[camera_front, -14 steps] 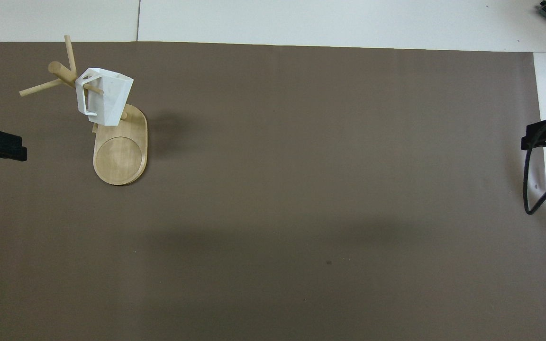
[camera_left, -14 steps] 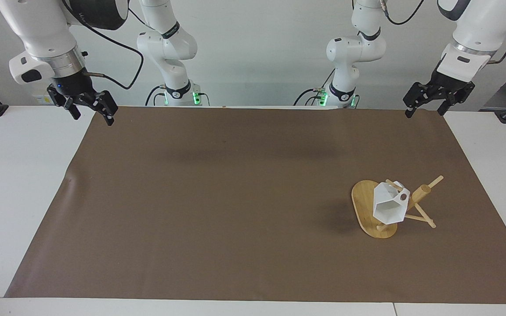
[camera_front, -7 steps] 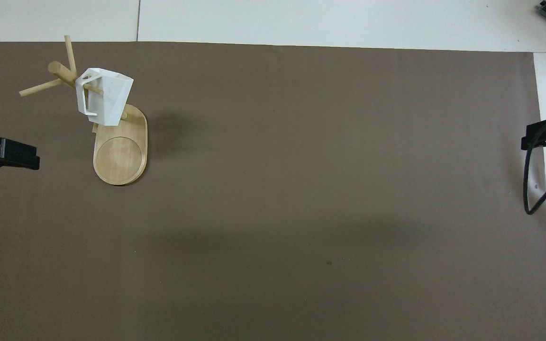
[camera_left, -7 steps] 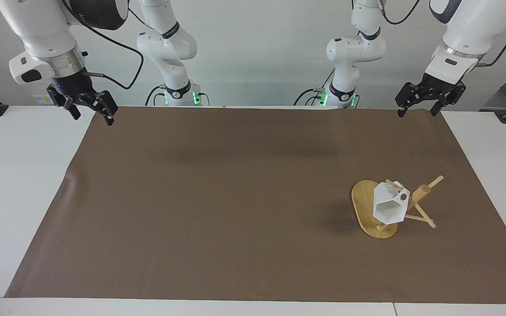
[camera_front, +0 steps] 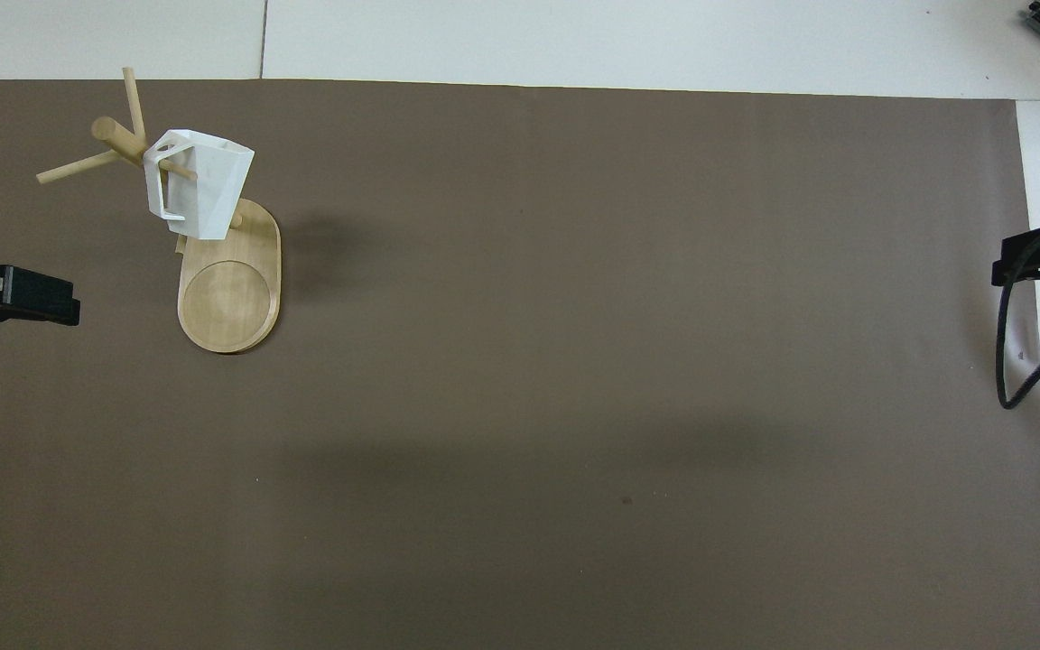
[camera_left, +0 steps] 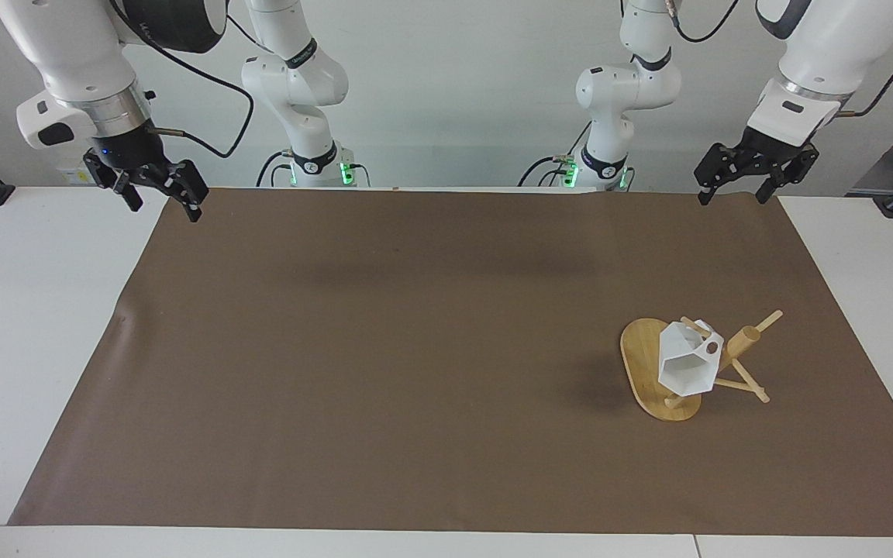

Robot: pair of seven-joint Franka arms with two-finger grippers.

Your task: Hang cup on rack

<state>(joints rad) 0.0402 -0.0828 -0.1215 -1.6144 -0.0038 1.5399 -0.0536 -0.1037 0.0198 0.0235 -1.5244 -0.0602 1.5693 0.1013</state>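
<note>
The white faceted cup (camera_left: 685, 364) hangs by its handle on a thin peg of the bamboo rack (camera_left: 642, 355), mouth tilted down and clear of the mat. In the overhead view the cup (camera_front: 201, 185) sits over the post end of the rack's oval base (camera_front: 227, 302). The rack stands toward the left arm's end of the table. My left gripper (camera_left: 730, 198) is open and empty, raised over the mat at the left arm's end and apart from the rack; it also shows in the overhead view (camera_front: 32, 302). My right gripper (camera_left: 163, 208) is open and empty over the mat's side at its own end.
A brown mat (camera_left: 415, 349) covers most of the white table (camera_left: 20, 325). The right arm's black cable (camera_front: 1012, 343) loops over the mat's edge at the right arm's end.
My left gripper has drawn back a little toward the robots and toward the table's middle. The cup, the rack and the right arm have not moved.
</note>
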